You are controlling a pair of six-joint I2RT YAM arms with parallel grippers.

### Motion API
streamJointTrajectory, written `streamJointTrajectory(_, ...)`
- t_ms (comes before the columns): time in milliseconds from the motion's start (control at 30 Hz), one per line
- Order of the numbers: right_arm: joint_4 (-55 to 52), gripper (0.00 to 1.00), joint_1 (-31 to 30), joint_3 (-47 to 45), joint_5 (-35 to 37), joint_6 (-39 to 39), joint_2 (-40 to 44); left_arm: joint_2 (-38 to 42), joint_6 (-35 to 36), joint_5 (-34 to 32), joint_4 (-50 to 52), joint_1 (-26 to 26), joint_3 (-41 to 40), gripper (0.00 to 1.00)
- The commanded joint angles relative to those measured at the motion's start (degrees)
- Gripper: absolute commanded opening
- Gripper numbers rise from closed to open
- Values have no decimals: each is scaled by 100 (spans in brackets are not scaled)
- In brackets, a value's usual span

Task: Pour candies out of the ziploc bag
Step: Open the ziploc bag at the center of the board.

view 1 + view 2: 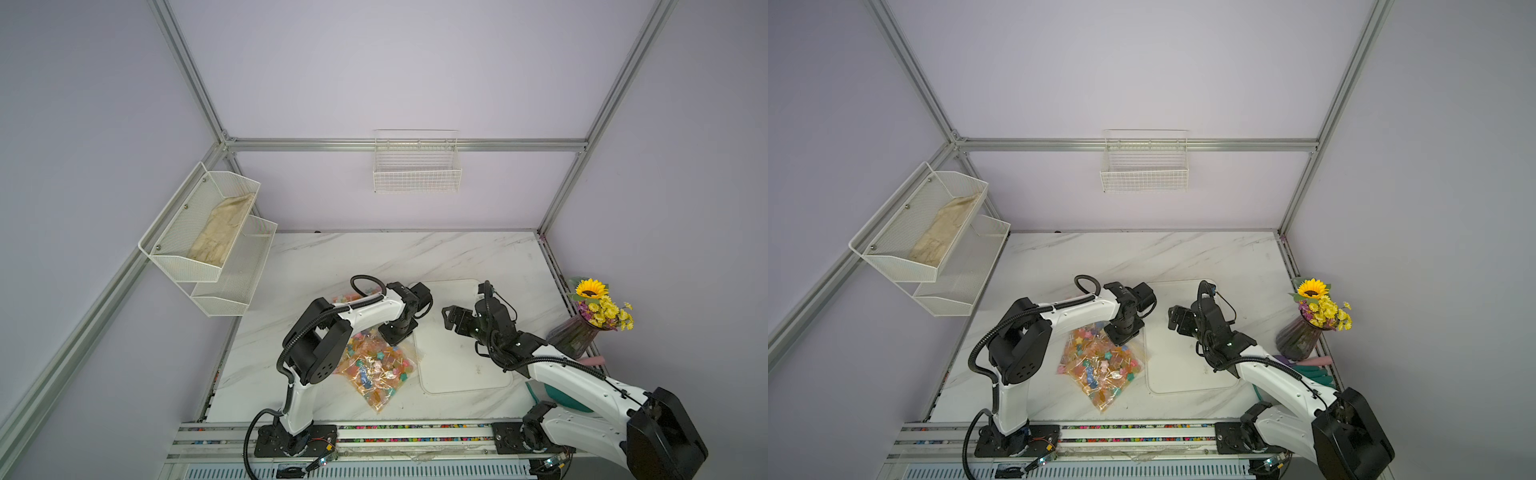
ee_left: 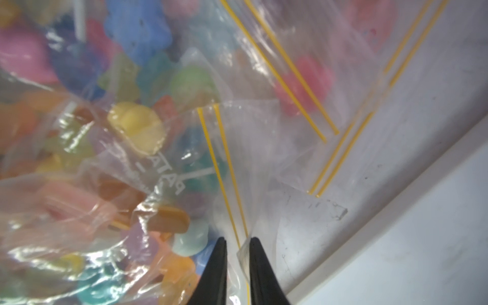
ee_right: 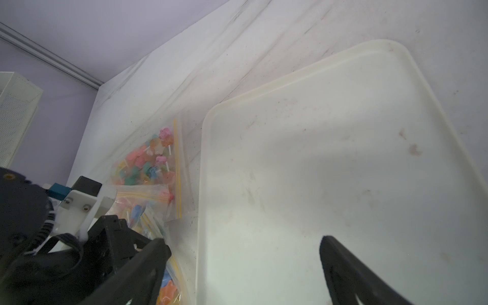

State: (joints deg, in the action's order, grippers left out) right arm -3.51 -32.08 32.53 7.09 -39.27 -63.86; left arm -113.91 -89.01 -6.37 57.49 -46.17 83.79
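Candies (image 1: 374,365) weigh down a limp, likely slippery ziploc bag (image 1: 376,390) beside the tray (image 1: 465,374); left tool (image 2: 237,245), nearly together, straddles its zip edge (image 2: 224,171), grip uncertain.

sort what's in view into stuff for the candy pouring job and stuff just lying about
For the job: ziploc bag, candies, white tray (likely target), left gripper pinching the bag, right gripper open.
Lying about: flower vase, wire basket, mesh shelf, cloth.
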Motion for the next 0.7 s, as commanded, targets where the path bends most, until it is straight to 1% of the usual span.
streamJointTrajectory(0,-21,94,19,-72,104,33,109,10,-55,-29,113,7,59,12)
streamJointTrajectory(100,-34,94,20,-76,108,25,123,8,-48,-15,111,7,76,4)
streamJointTrajectory(167,-31,94,17,-72,100,25,117,20,-55,-14,101,9,77,0)
streamJointTrajectory(333,-26,94,17,-45,29,97,57,152,-32,-90,79,-6,-15,0)
streamJointTrajectory(367,-15,94,17,-37,-76,127,21,204,-22,-147,50,-14,-62,0)
streamJointTrajectory(467,94,92,18,-36,-609,275,-118,482,142,-307,-408,-54,-399,0)
streamJointTrajectory(533,280,87,17,-63,-1141,446,-227,723,346,-370,-903,-63,-784,0)
streamJointTrajectory(667,633,78,9,-141,-2153,554,-446,1287,571,-473,-2067,-85,-1707,0)
